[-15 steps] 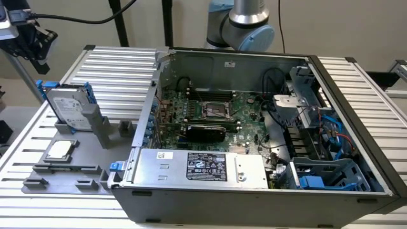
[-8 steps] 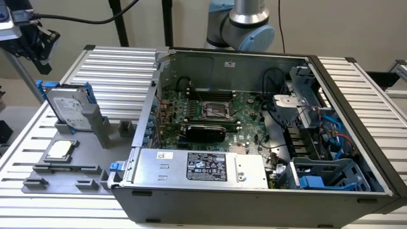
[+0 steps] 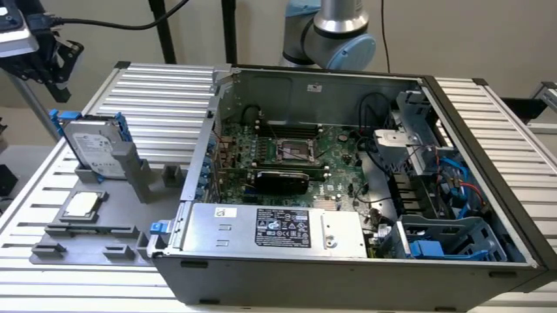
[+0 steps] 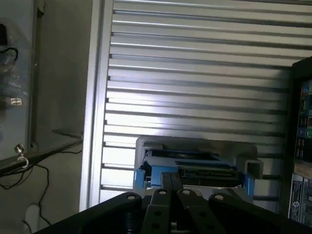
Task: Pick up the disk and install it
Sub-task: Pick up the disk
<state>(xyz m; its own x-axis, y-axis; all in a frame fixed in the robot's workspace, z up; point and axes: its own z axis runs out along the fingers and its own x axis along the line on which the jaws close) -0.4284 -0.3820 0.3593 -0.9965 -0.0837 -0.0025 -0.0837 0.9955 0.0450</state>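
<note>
The disk (image 3: 94, 149) stands upright on edge in a grey holder (image 3: 130, 176) at the exterior view's left. It is silver-grey with a white label and blue side rails. My gripper (image 3: 59, 88) hangs above and behind it, near the top left corner of the exterior view, apart from the disk. In the wrist view the disk (image 4: 195, 168) is seen edge-on from above, just beyond the gripper (image 4: 171, 179). Its black fingertips are together with nothing between them.
An open computer case (image 3: 348, 85) stands to the right of the holder, with a motherboard (image 3: 291, 153), a silver power supply box (image 3: 278, 228) and a blue drive bay (image 3: 448, 241) inside. A small silver chip (image 3: 81, 204) lies on the grey holder base. Ribbed aluminium table (image 3: 165, 91) underneath.
</note>
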